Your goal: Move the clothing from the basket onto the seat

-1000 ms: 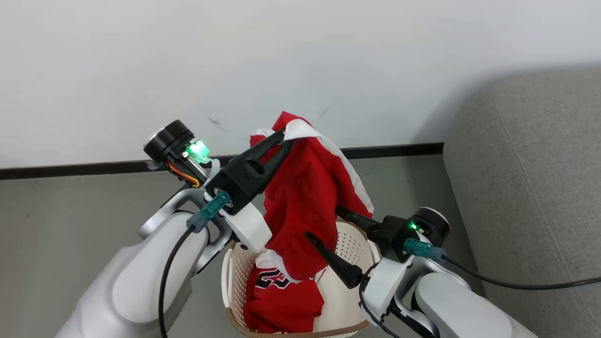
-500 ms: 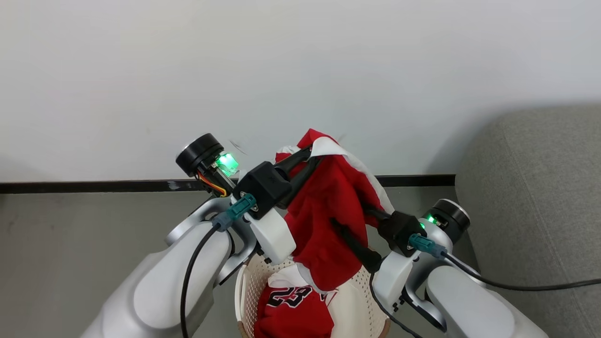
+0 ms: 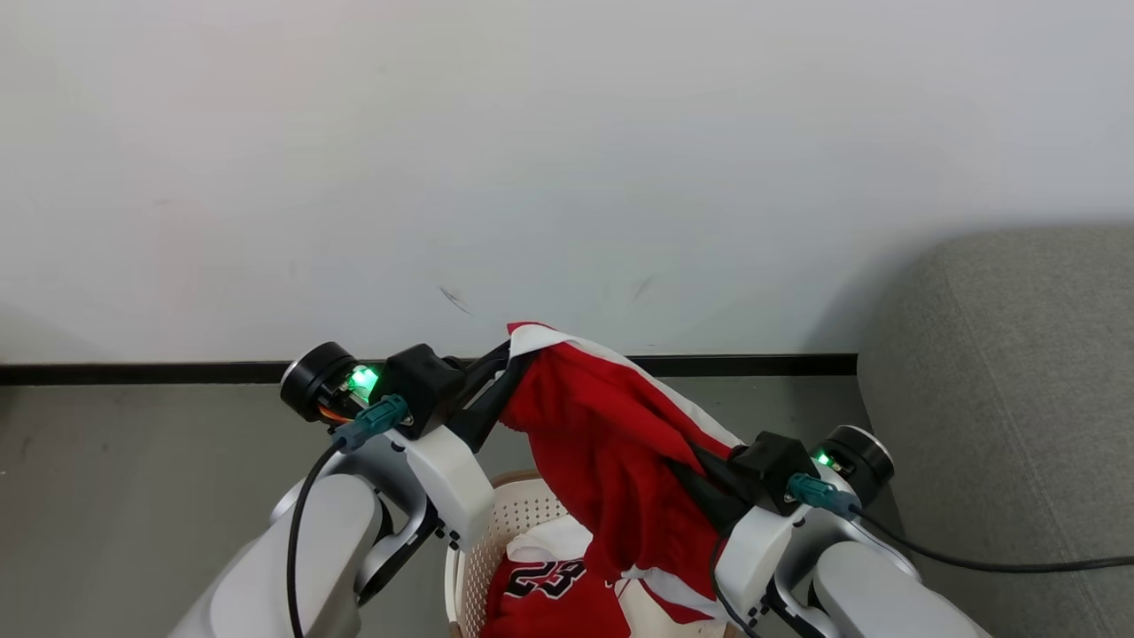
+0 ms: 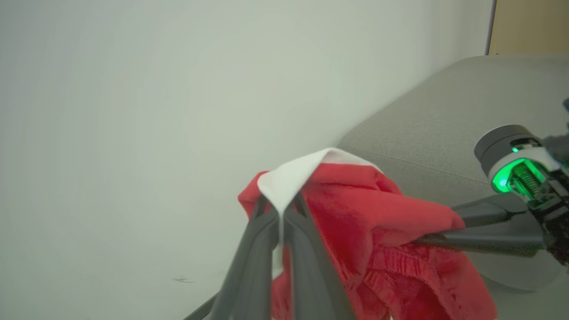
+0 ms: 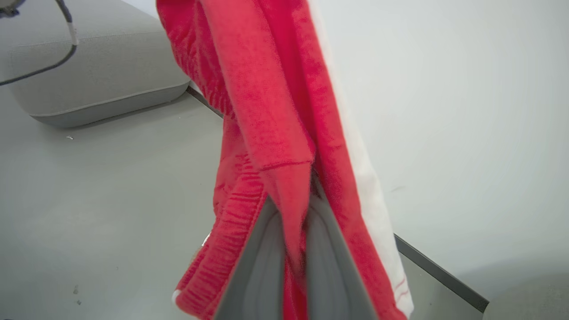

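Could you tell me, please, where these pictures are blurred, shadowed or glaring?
Head view: sharp and evenly lit, with a soft shadow on the wall beside the seat. Left wrist view: the left claw is blurred up close, and the green light blooms. Right wrist view: the right claw is blurred, the red garment crisper.

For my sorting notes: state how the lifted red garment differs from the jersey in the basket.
The lifted garment hangs in the air, pinched by the left gripper and right gripper; the jersey lies in the basket. The jersey shows a black 23; the lifted garment shows no number. Both are red with white trim.
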